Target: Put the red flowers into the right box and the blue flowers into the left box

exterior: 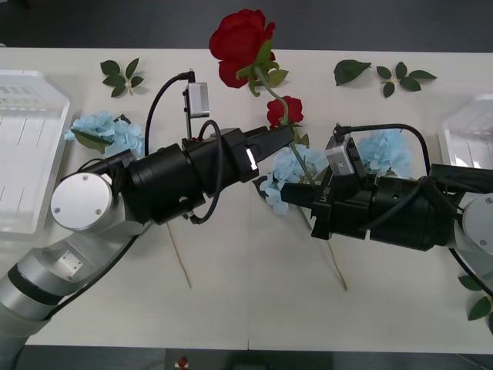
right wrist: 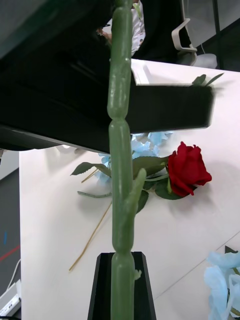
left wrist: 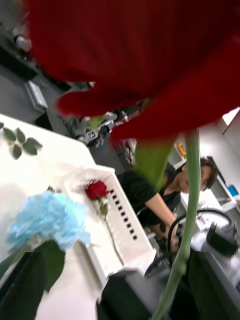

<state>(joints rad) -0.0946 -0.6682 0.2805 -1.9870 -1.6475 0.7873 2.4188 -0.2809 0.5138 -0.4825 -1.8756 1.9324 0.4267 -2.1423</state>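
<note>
A big red flower (exterior: 240, 42) is held high above the table, and its green stem (right wrist: 121, 150) runs down into my right gripper (exterior: 317, 193), which is shut on it. My left gripper (exterior: 289, 139) stands open around the same stem higher up, just under the bloom (left wrist: 140, 50). A smaller red flower (exterior: 285, 109) lies on the table behind them. Blue flowers lie at the left (exterior: 108, 131), centre (exterior: 289, 173) and right (exterior: 385, 150). The left box (exterior: 23, 154) holds no flowers. The right box (left wrist: 132, 235) holds one red flower (left wrist: 96, 190).
Loose green leaf sprigs lie at the back left (exterior: 122, 75) and back right (exterior: 385, 75). More leaves sit at the right front edge (exterior: 479, 304). Thin beige stems (exterior: 181, 266) stretch toward the table's front, where the white tabletop is bare.
</note>
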